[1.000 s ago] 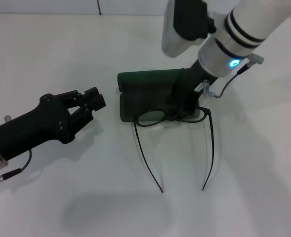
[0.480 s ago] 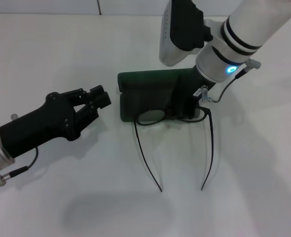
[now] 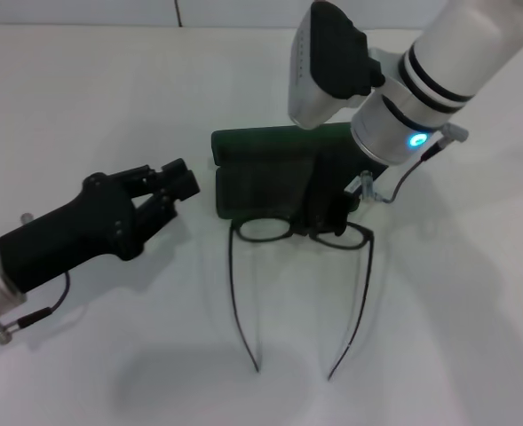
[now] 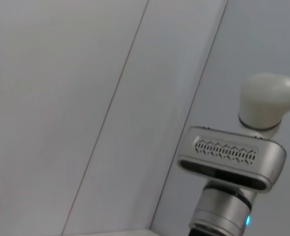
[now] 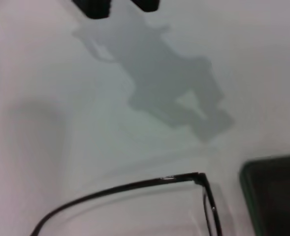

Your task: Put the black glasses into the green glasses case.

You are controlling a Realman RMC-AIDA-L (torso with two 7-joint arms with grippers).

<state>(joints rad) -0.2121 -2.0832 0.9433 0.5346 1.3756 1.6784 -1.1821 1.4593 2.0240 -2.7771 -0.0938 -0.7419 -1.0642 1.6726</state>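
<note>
**A:** Start at the left. What is the left tool (image 3: pixel 179 182) doing?

**B:** It hangs above the white surface (image 3: pixel 83 98), just left of the green glasses case (image 3: pixel 261 173), pointing at the case's short left end. Its fingers are mostly closed with nothing between them. Its own wrist view looks up and away, showing only the other arm.

**A:** And the case itself?

**B:** It lies open, its long axis running across the head view, lid toward the far side and tray toward the robot. The black glasses (image 3: pixel 297 232) sit at the tray's near edge, the front frame parallel to the case's long axis, the temples unfolded and trailing away from the case toward the robot.

**A:** Who has them?

**B:** The right tool (image 3: pixel 328 213), coming down over the case's right half, appears clamped on the bridge (its tips are partly hidden by the wrist, so that is my reading).

**A:** So the coming move?

**B:** The glasses lie on the near side of the case, so they likely go back over the tray. The long temples stick out well past the case's near edge; there is open surface there, but they must fold to fit.
</note>
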